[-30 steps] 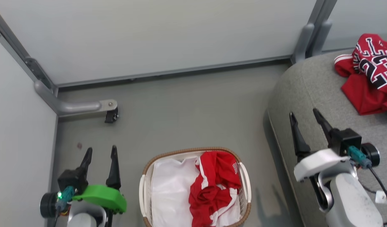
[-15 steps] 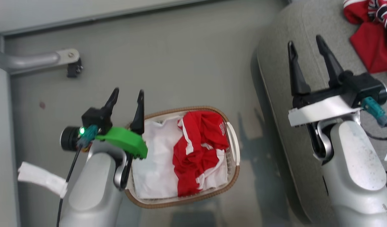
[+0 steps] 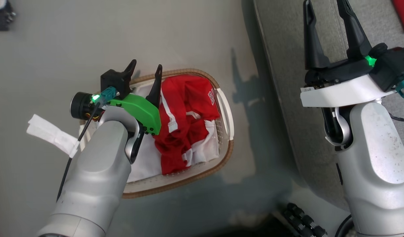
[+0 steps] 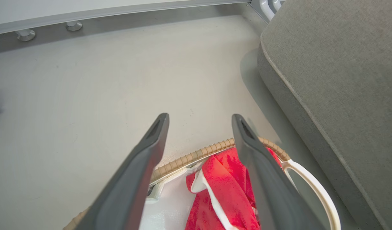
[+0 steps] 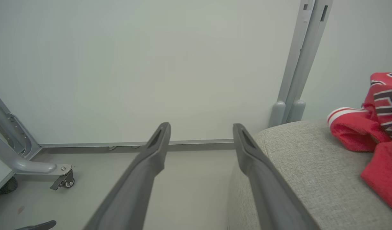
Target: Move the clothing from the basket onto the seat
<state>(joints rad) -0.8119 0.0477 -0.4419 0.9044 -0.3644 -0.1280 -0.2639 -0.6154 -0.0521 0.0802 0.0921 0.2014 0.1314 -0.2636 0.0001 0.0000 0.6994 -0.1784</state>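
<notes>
Hovering above the rim of the basket point(image 3: 229, 131), my left claw point(image 3: 146, 64) stands spread, empty. The clothing point(image 3: 185, 112) lies just beneath, inside the basket.

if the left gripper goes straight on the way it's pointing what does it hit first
Probably the floor just beyond the basket rim; the left gripper points over the red clothing. Depth is unclear, so it may clip the rim.

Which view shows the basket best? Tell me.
Head view: it looks down on the basket, most of its rim visible, the left arm covering one end. The left wrist view catches a stretch of rim and one handle. The right wrist view faces wall and seat.
</notes>
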